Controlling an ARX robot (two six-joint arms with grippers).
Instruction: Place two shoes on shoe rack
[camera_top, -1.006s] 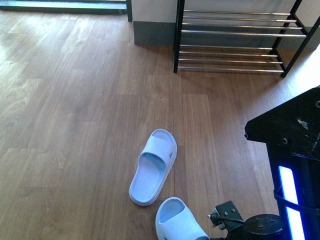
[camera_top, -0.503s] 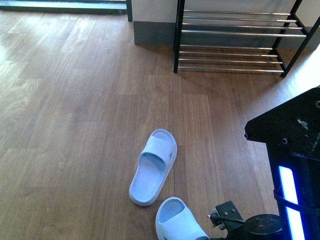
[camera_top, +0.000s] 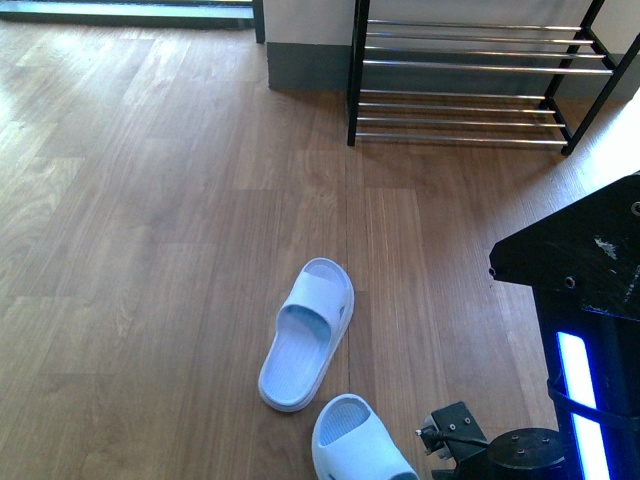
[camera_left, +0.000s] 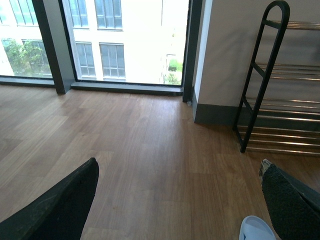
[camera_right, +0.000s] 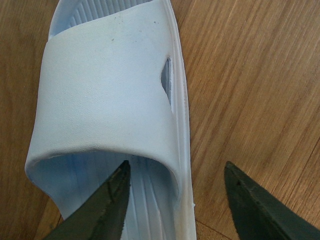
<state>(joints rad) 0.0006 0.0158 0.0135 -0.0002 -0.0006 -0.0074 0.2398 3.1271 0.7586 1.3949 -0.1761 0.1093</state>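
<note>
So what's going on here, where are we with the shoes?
The far slide and the near slide both lie on the floor. The right gripper is open, fingers straddling a slide's side, probably the near one's. The left gripper hangs open above the floor. No shoes show on the shoe rack.

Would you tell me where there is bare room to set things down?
The shoe rack shows only bare tiers. The floor left of the far slide, and between it and the rack, is free. Crowded between near slide and robot base.
</note>
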